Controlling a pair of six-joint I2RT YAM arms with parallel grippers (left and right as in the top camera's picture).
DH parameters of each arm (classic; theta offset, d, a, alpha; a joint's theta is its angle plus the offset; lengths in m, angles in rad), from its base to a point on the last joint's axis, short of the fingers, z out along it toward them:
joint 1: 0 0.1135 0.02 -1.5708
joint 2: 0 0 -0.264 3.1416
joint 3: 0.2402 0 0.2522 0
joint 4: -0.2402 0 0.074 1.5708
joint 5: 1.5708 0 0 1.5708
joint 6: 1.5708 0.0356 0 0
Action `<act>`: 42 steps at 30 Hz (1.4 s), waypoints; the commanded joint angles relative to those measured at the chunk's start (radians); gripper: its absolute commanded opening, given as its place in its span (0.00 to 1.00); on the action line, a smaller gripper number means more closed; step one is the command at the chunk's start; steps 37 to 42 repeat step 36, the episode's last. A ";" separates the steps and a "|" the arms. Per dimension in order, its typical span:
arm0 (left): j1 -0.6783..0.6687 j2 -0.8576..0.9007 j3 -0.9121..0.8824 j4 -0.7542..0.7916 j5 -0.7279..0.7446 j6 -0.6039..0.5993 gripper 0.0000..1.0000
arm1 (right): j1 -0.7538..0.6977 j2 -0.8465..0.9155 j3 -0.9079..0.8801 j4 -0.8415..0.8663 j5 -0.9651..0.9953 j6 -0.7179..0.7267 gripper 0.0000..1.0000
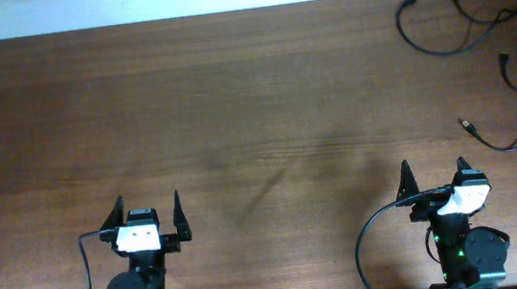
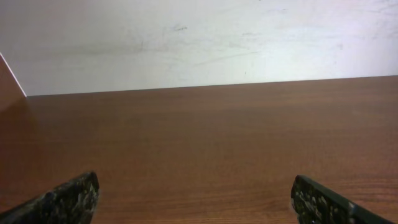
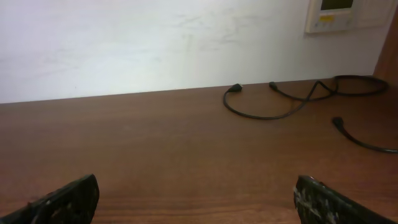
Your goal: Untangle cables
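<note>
Cables (image 1: 505, 149) lie as separate black strands out at the table's (image 1: 236, 118) two to three o'clock side in the overhead view, well apart from the left arm. One looped strand (image 1: 441, 52) curls open up near the far edge at one o'clock. More strands trail off the right side below it, and one more shows down at four o'clock.

Down at seven o'clock sits the left gripper (image 1: 147, 202), fingers spread wide and holding nothing. Its wrist camera backs that up: two dark fingertips (image 2: 68, 199) at the bottom corners, bare wood between them, a pale wall (image 2: 199, 37) beyond.

Over at five o'clock sits the right gripper (image 1: 434, 166), jaws just as wide apart and gripping nothing. From its wrist camera the looped strand (image 3: 267, 117) lies far ahead at one o'clock, with its plug end (image 3: 235, 88) resting on the wood. A second plug (image 3: 337, 121) sits nearer at two o'clock. A small wall panel (image 3: 336, 14) hangs above them. Neither gripper touches any cable.
</note>
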 commanded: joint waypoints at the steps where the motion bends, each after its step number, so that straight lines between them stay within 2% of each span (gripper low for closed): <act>1: -0.004 -0.006 -0.002 -0.005 -0.011 0.016 0.99 | 0.024 -0.008 -0.009 0.000 0.002 0.005 0.99; 42: -0.004 -0.006 -0.002 -0.004 -0.011 0.016 0.99 | 0.054 -0.006 -0.009 0.000 0.002 0.005 0.99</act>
